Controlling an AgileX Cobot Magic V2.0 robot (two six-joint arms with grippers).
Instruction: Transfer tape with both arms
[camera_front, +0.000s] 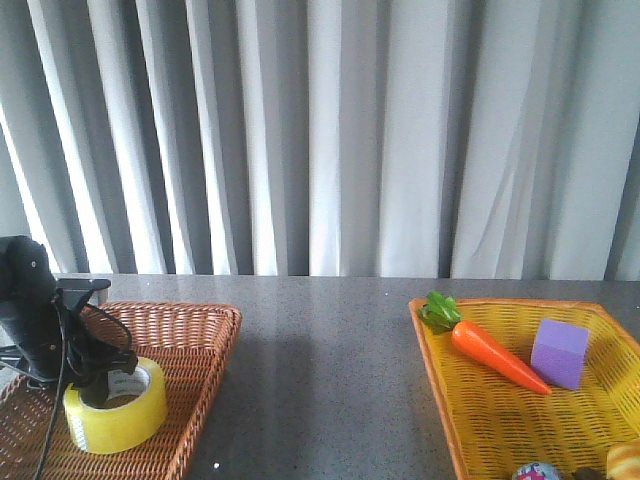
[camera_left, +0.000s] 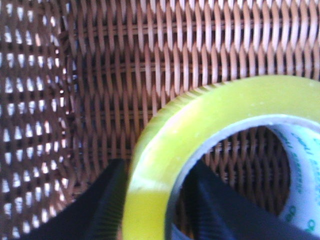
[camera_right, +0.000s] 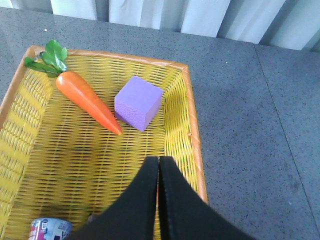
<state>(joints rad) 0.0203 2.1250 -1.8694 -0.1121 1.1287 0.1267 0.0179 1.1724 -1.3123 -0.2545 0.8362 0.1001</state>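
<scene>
the tape lies in the brown basket at the desk's left edge, its wall between the left end effector fingers, one inside the core. the right end effector, pressed closed and empty, hangs well apart over the yellow basket.

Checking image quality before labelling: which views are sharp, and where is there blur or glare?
Front view: bright curtain, sharp tape in the shaded left corner. Left wrist view: tape and pincer fingers blurred, too close. Right wrist view: evenly lit, carrot and cube crisp.

tape blurred and cut off by wrist view edge, left claw partly hidden behind cables
</scene>
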